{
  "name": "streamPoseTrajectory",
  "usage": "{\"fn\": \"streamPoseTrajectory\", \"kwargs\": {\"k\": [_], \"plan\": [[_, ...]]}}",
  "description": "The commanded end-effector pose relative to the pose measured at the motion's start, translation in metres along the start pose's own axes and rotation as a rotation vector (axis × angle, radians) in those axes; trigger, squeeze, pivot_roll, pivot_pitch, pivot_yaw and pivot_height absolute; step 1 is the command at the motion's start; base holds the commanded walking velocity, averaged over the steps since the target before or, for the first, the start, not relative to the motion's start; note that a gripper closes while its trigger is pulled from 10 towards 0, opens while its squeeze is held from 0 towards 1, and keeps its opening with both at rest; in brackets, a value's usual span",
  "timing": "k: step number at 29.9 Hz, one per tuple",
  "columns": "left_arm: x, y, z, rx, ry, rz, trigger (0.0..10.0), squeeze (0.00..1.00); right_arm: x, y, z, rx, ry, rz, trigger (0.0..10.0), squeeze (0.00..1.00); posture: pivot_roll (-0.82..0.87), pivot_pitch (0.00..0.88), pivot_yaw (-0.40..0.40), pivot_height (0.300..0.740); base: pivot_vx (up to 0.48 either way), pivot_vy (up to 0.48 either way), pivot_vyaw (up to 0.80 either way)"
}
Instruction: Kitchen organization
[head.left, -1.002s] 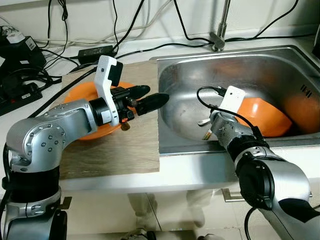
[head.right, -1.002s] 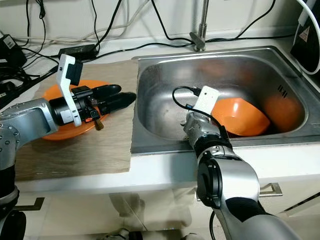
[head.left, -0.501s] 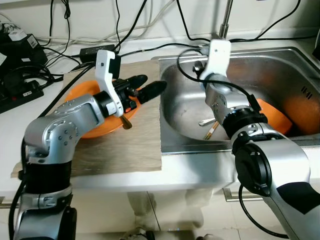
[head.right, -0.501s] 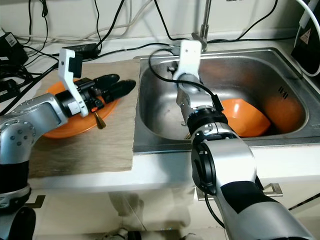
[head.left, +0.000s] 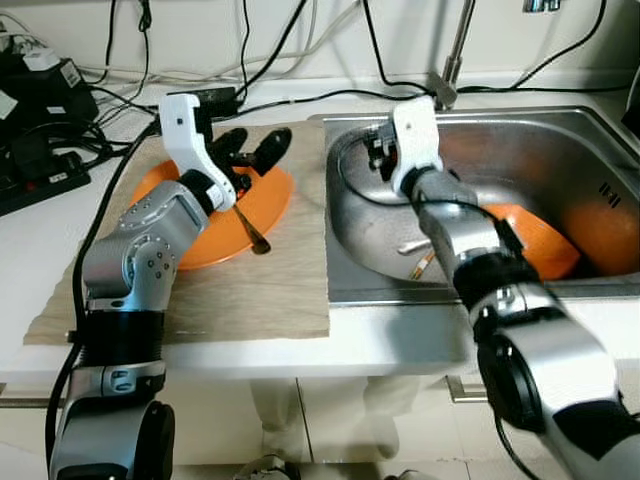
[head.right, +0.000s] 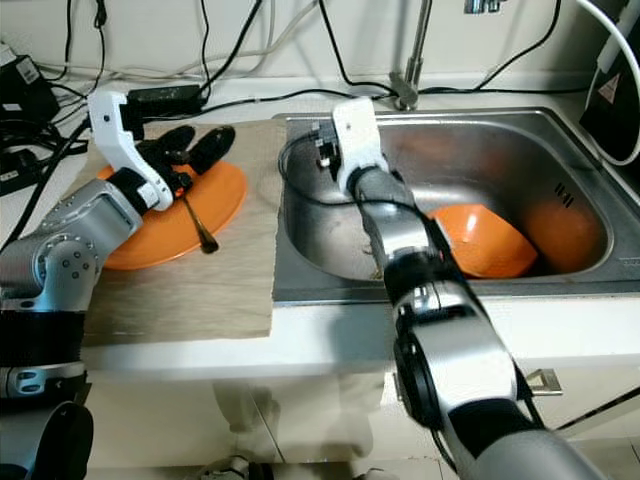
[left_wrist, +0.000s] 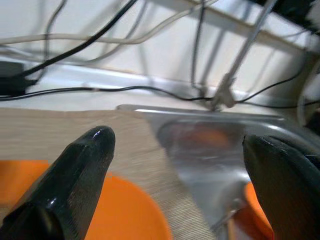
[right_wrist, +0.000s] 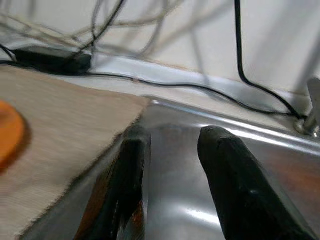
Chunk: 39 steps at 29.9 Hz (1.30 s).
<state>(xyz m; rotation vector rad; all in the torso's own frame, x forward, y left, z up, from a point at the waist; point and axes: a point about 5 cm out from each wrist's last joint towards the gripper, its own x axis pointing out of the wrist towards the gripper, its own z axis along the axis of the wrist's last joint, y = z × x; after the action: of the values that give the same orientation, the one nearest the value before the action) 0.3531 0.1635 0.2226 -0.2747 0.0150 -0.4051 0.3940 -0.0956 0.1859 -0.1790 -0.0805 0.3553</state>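
Hovering over orange plate (head.left: 215, 225) with spoon (head.left: 250, 231), left gripper (head.left: 250, 147) spread apart, right gripper (right_wrist: 172, 145) parted above sink (head.left: 600, 130), cables (head.left: 300, 70) behind.

Two silver arms of rounded, jointed segments with small dark screws on the left shoulder housing, black bands at the joints, white wrist camera housings, thin black cables looped at the right wrist, and glossy black tapered fingers on the left gripper (head.left: 255, 152) and right gripper (right_wrist: 172, 150).

White counter (head.left: 60, 240), tan mat (head.left: 260, 290), cables (head.left: 70, 170), sunken sink (head.left: 560, 130)
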Motion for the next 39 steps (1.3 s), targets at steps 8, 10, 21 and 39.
{"fn": "streamPoseTrajectory", "kwargs": {"k": [8, 10, 21, 39], "plan": [[0.006, 0.009, 0.005, 0.1, 0.031, 0.107, 10.0, 0.0, -0.004, 0.017, 0.01, -0.004, -0.055, 0.053, 10.0, 0.0, -0.07, 0.0, 0.066, 0.74, 0.0, 0.0, 0.0], [0.006, 0.01, 0.004, 0.105, 0.03, 0.107, 10.0, 0.0, -0.005, 0.019, 0.01, -0.015, -0.052, 0.059, 10.0, 0.0, -0.07, 0.0, 0.067, 0.74, 0.0, 0.0, 0.0], [0.002, 0.017, -0.001, 0.117, 0.053, 0.13, 10.0, 0.0, 0.007, -0.001, 0.028, 0.18, 0.114, -0.085, 10.0, 0.0, -0.06, 0.0, 0.066, 0.74, 0.0, 0.0, 0.0], [-0.015, 0.025, -0.004, 0.15, 0.138, 0.133, 10.0, 0.0, -0.007, -0.044, -0.035, 0.733, 0.477, -0.555, 10.0, 0.0, 0.0, 0.005, 0.097, 0.74, 0.0, 0.0, 0.0]]}}
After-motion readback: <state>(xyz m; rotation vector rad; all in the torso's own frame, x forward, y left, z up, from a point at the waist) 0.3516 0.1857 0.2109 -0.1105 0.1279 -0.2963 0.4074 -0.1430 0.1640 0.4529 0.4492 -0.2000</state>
